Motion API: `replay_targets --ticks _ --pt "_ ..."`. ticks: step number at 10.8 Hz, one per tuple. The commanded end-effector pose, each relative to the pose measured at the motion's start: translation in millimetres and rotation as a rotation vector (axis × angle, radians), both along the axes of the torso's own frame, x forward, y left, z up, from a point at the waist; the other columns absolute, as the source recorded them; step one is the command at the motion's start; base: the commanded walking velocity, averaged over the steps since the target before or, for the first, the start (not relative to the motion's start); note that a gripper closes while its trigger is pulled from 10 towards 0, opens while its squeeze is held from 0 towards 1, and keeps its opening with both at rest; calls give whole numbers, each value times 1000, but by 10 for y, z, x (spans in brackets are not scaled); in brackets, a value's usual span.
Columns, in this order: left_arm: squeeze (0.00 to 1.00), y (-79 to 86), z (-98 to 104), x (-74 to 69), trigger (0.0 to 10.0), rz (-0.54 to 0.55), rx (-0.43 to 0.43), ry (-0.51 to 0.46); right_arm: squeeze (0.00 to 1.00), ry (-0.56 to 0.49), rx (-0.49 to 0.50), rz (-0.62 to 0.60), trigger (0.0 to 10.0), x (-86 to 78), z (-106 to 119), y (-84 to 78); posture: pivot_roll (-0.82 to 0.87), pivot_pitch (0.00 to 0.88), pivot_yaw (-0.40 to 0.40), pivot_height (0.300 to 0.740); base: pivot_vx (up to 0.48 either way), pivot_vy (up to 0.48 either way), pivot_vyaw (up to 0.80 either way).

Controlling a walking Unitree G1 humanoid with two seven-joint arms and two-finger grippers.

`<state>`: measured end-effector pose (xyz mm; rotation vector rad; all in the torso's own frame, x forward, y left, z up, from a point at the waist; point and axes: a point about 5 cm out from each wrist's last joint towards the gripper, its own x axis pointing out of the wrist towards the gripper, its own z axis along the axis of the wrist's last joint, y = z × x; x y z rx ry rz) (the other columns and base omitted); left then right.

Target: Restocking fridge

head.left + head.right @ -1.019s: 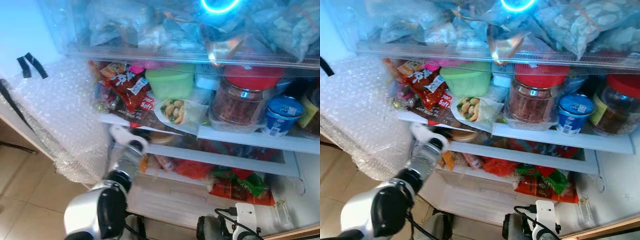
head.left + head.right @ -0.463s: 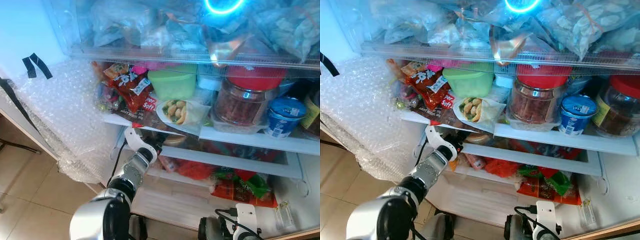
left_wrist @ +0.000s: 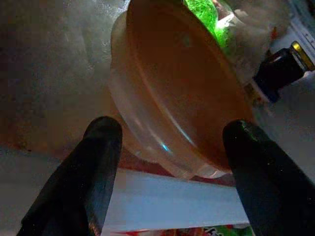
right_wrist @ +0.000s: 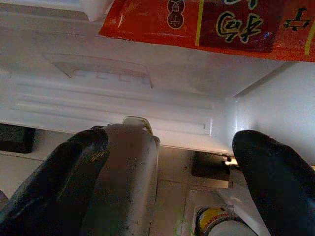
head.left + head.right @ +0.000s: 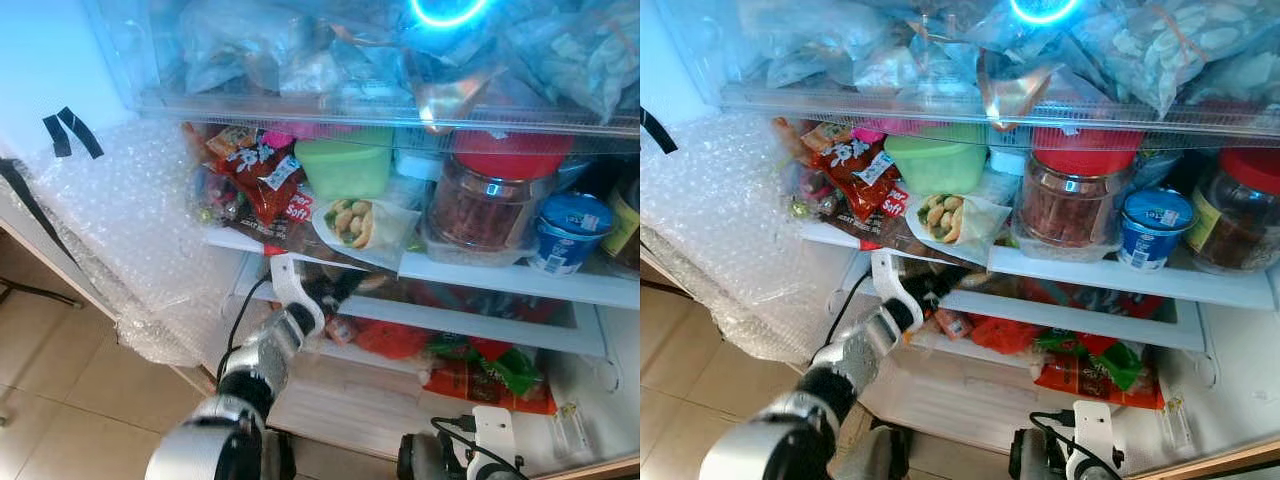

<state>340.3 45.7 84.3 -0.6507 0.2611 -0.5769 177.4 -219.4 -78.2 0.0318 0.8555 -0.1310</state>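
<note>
My left arm reaches into the open fridge, under the middle shelf (image 5: pixel 480 275). Its gripper (image 5: pixel 335 290) is open. A round clear tub with an orange-brown lid (image 3: pixel 182 93) lies just ahead of the two black fingers (image 3: pixel 98 167), and its near edge sits between the fingertips. I cannot tell whether the pads touch it. My right gripper (image 4: pixel 172 162) hangs low by the fridge's bottom, open and empty, under a red snack packet (image 4: pixel 197 22).
The middle shelf holds red snack packets (image 5: pixel 265 175), a green tub (image 5: pixel 345 165), a wrapped sandwich (image 5: pixel 355 222), a red-lidded jar (image 5: pixel 490 200) and a blue yogurt pot (image 5: pixel 565 232). Bubble wrap (image 5: pixel 130 230) covers the left side. Red and green packets (image 5: pixel 470 375) lie lower down.
My left arm has stretched to the right into the fridge, bringing its open gripper under the middle shelf to the brown-lidded tub. The right arm has stayed put.
</note>
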Motion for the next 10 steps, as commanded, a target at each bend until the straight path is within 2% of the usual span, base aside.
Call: replay_targets --ticks 1,2,4,6,7,8,10 --pt "0 -122 -53 -94 10000 -36 -1 1 0 77 32 -3 10000 -191 -113 92 -33 95 125 632 0 0 0" --pt "0 -135 -31 -113 10000 -33 -27 -7 0 76 32 -3 10000 -192 -113 92 -31 93 126 632 0 0 0" --pt "0 -88 78 -130 10000 38 -167 -37 0 78 30 0 10000 -195 -114 88 -29 88 124 632 0 0 0" --pt "0 21 123 -98 10000 128 -209 -38 0 78 29 3 10000 -195 -113 86 -30 82 122 632 0 0 0" --pt "0 -25 149 -147 10000 49 -205 -39 0 78 27 4 10000 -194 -112 83 -28 82 121 632 0 0 0" --pt "0 -39 122 -193 10000 17 -169 -46 0 76 28 4 10000 -191 -110 81 -28 85 121 632 0 0 0" --pt "0 12 68 -233 10000 26 -141 -35 0 75 29 3 10000 -185 -108 81 -27 92 119 632 0 0 0"
